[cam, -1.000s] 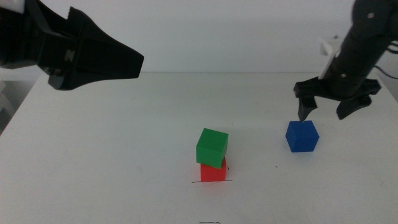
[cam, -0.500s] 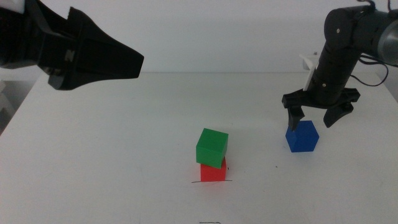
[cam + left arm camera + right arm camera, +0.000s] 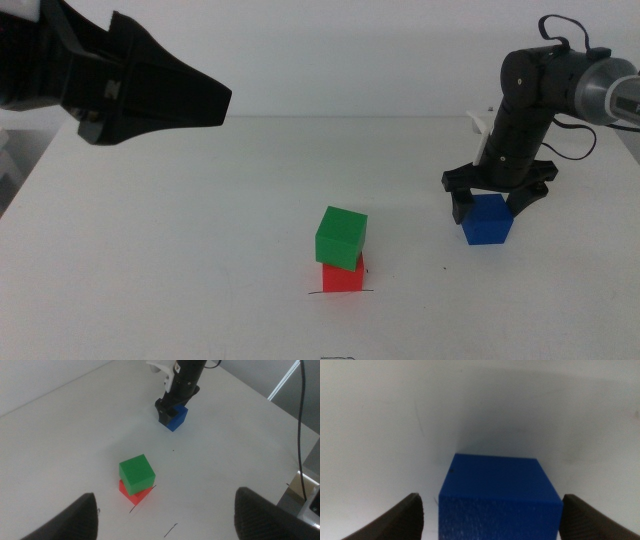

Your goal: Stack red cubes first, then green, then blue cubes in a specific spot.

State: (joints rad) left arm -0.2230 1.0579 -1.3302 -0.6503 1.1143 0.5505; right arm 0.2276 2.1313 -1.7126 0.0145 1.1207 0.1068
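The green cube (image 3: 341,237) sits a little askew on the red cube (image 3: 343,275), which stands on the black pen line (image 3: 340,293) at the table's front middle. The stack also shows in the left wrist view, green cube (image 3: 136,474) over red cube (image 3: 135,494). The blue cube (image 3: 486,219) rests on the table to the right. My right gripper (image 3: 497,200) is open and lowered around the blue cube, one jaw on each side; in the right wrist view the blue cube (image 3: 499,492) fills the gap between the jaws. My left gripper (image 3: 205,100) is open, raised at the upper left.
A second short pen mark (image 3: 338,357) lies at the table's front edge. A tiny black dot (image 3: 447,268) lies in front of the blue cube. The table's right edge and a cable (image 3: 301,420) show in the left wrist view.
My right gripper has moved left and down, from beside and above the blue cube to straddling it. The left arm and the green-on-red stack have not moved.
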